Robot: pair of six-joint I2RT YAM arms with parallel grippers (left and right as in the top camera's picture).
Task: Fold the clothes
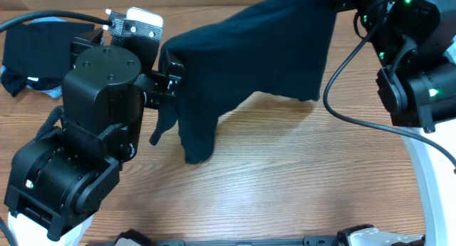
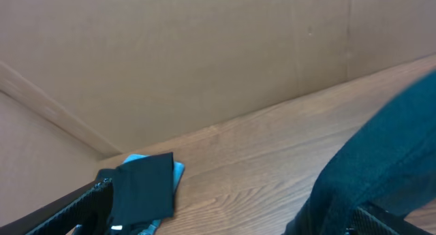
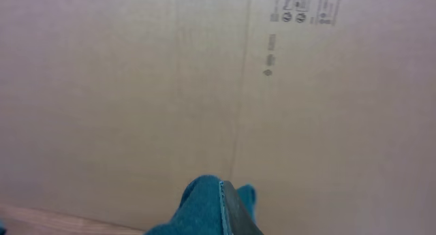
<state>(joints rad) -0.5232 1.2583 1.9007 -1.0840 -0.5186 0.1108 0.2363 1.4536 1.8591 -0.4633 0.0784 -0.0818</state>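
The right pincer [image 3: 222,208] pinches the navy shirt [image 1: 263,53] (hanging over the table [image 1: 299,175]).

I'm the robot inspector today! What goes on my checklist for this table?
Surface: wooden table.
Job's things: navy shirt held up by the right arm, hanging toward the table; black pile at the far left.
Clutter: nothing seen.
Grippers: left end effector open; right end effector appears to pinch the shirt.
Cables: black cable loops beside the right arm.
Surroundings: cardboard wall behind.
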